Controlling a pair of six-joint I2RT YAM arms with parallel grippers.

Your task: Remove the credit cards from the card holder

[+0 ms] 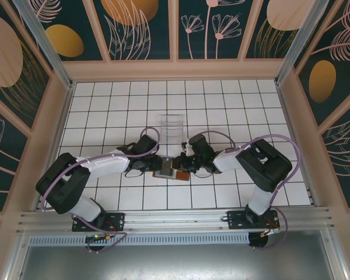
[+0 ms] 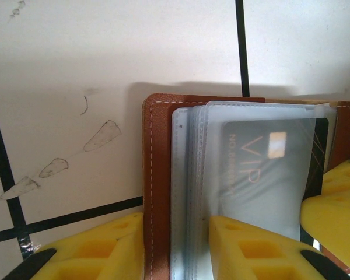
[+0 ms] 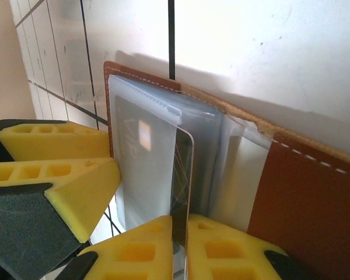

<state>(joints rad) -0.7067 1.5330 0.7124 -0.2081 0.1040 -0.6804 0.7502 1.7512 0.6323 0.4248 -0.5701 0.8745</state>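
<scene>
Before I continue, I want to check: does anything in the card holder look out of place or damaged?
One credit card sticks partly out of its clear sleeve in the card holder, between the slightly open fingers of the right end effector. Small smudges mark the table beside it. No damage shows.

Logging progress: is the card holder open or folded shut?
Open: the card holder lies spread, its clear sleeves and VIP card exposed.
</scene>
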